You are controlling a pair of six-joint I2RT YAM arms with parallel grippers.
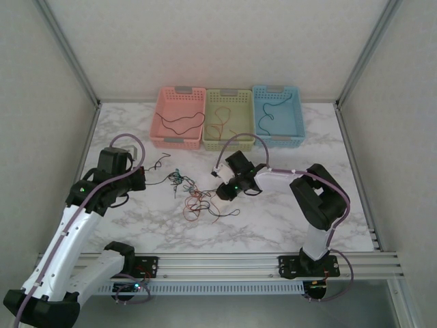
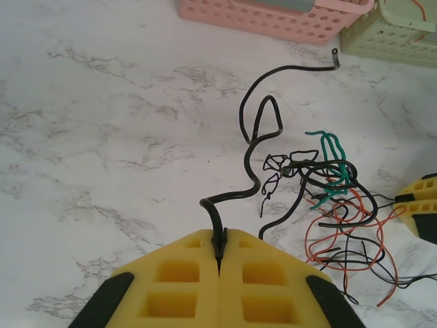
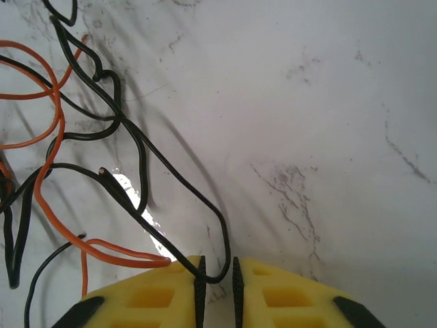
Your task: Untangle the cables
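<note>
Mid-table, somewhat nearer the near edge: the cables [image 1: 194, 196], a loose tangle of thin, curly, glossy-coated wires in black, orange-red and green. Lying flat on the table [image 1: 287, 222], smooth white with grey marble veining.

Along the far edge, side by side: pink basket [image 1: 176, 142], green basket [image 1: 227, 145], blue basket [image 1: 280, 141]. Rectangular, perforated plastic. One wire coiled in each: black in the pink, orange in the green, dark in the blue.

Left gripper [image 2: 218, 254]: clamped on a black cable. Blocky yellow fingers with square recesses, pressed together, the wire pinched in the seam. From there the wire snakes off in bends towards the tangle, one free end lying near the pink basket. Sits high over the table, left of the tangle, pointing at it.

Left arm [image 1: 68, 239]: white link rising from the near left corner, elbow bent, black wrist reaching towards mid-table, lilac hose arching over it.

Right gripper [image 3: 218, 280]: fingers a narrow slot apart. A loop of black cable dips into the slot between the dark pads, and an orange wire ends at the left finger. Slot wider than the wire, no pinch visible. Sits at the right side of the tangle.

Right arm [image 1: 317, 201]: black link up from the near edge, right of centre, folded back leftward into a white forearm, wrist tipped down at the tangle.
</note>
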